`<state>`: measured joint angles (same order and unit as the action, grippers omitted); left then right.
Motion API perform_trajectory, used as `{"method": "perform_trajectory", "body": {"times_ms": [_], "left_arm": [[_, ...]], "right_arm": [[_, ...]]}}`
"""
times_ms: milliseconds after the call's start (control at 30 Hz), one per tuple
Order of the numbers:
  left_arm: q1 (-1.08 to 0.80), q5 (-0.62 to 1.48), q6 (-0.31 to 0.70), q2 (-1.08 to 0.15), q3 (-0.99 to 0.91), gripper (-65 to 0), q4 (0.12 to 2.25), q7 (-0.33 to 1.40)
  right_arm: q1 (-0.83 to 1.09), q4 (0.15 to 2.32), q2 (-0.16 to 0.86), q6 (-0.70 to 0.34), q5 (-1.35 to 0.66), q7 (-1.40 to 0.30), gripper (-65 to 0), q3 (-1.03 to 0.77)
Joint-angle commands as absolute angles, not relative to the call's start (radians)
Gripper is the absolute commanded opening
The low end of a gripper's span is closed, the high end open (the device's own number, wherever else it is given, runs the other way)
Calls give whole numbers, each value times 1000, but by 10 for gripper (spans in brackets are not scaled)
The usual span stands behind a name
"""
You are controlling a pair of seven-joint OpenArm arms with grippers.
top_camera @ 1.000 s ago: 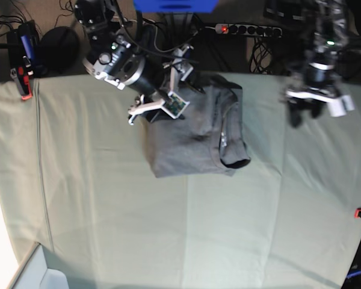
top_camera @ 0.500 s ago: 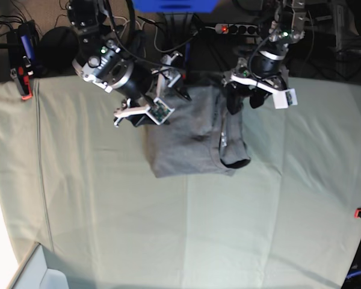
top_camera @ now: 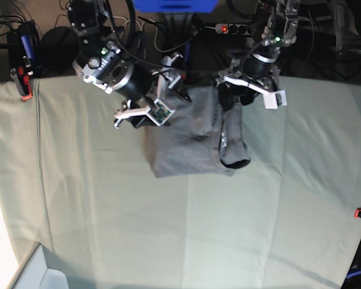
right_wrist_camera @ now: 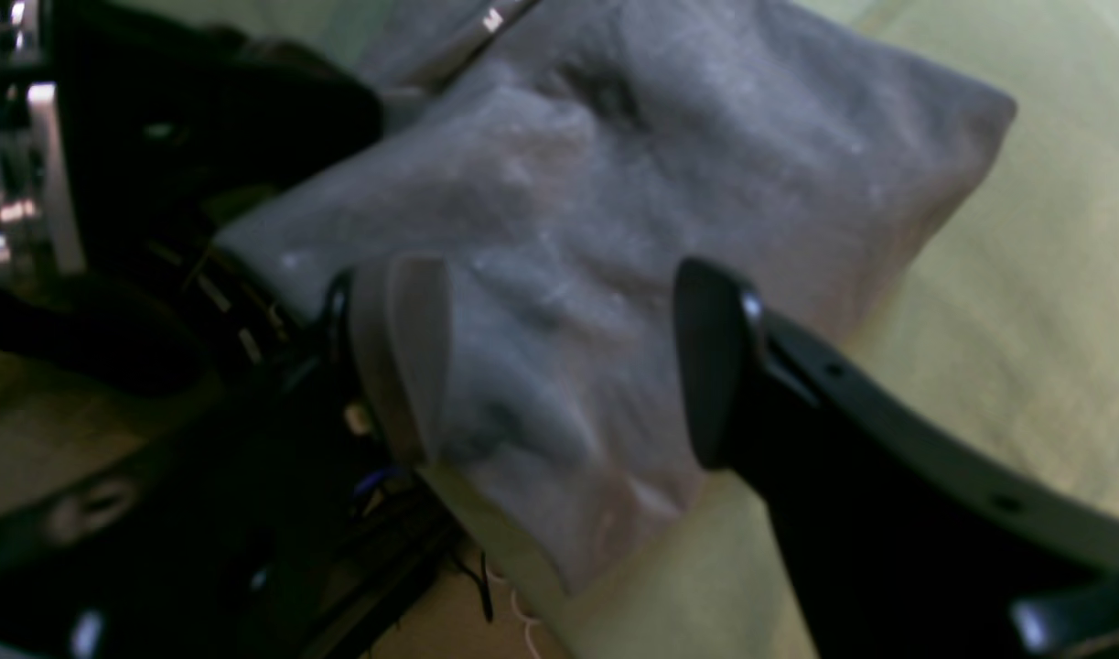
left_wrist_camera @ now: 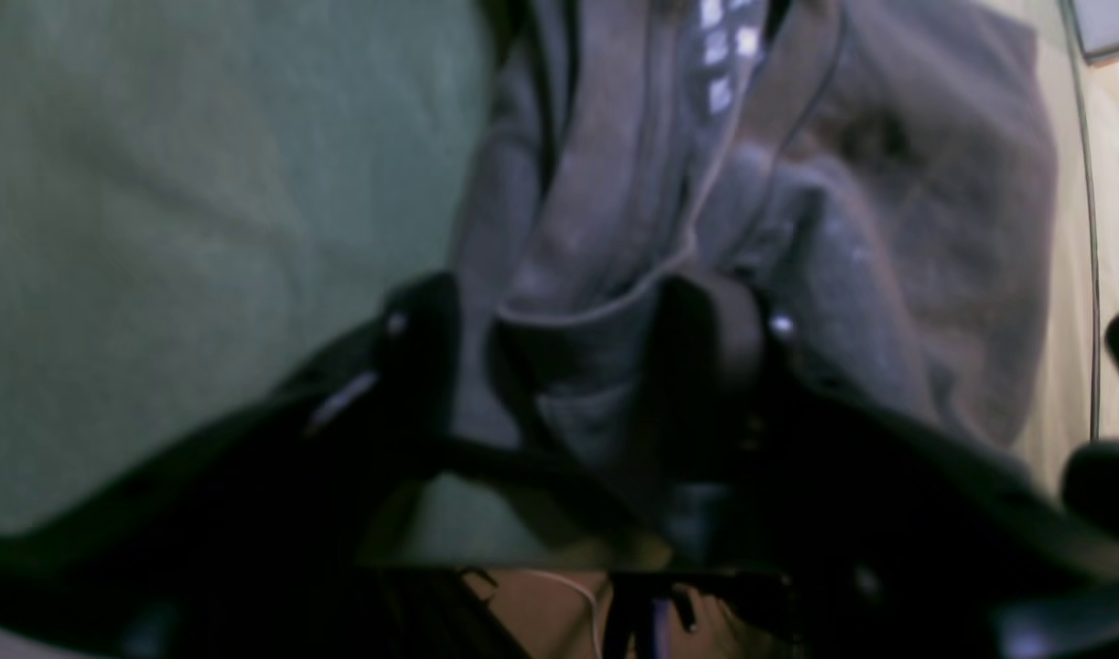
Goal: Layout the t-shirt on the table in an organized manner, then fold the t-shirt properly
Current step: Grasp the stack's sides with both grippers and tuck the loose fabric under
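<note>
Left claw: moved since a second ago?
Yes. In the base view the left claw has swung across from over bare table to the t-shirt collar edge.

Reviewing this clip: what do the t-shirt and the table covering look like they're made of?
The t-shirt: soft dark grey knit, probably cotton jersey, matte; it bunches into limp folds and shows a stitched hem and a small printed neck label in the left wrist view. The table covering: thin pale grey-green woven cloth, matte, with straight crease lines from folding; what lies under it is hidden.
</note>
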<state>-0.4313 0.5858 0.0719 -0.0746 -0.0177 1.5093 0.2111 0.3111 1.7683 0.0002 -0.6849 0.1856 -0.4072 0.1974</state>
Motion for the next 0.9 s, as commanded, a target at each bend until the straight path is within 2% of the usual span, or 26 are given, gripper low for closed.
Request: {"method": "perform_trajectory", "body": {"times_ms": [0,167,233,867], "left_arm": [[-415,591,85,-74,-18,-387,1523,189],[-400,591,90,-76,-18,-553,1508,189],[-400,591,90,-76,-18,-648,1512,189],[-406,591,90,-142,-42,-650,1508,189]], "right_arm": [[306,1784,-2,-698,171,-384,-261,199],[306,1784,-2,-698,171,-386,-261,199],[306,1784,-2,-698,173,-386,-261,199],[306,1784,-2,-698,173,-386,-261,199]]}}
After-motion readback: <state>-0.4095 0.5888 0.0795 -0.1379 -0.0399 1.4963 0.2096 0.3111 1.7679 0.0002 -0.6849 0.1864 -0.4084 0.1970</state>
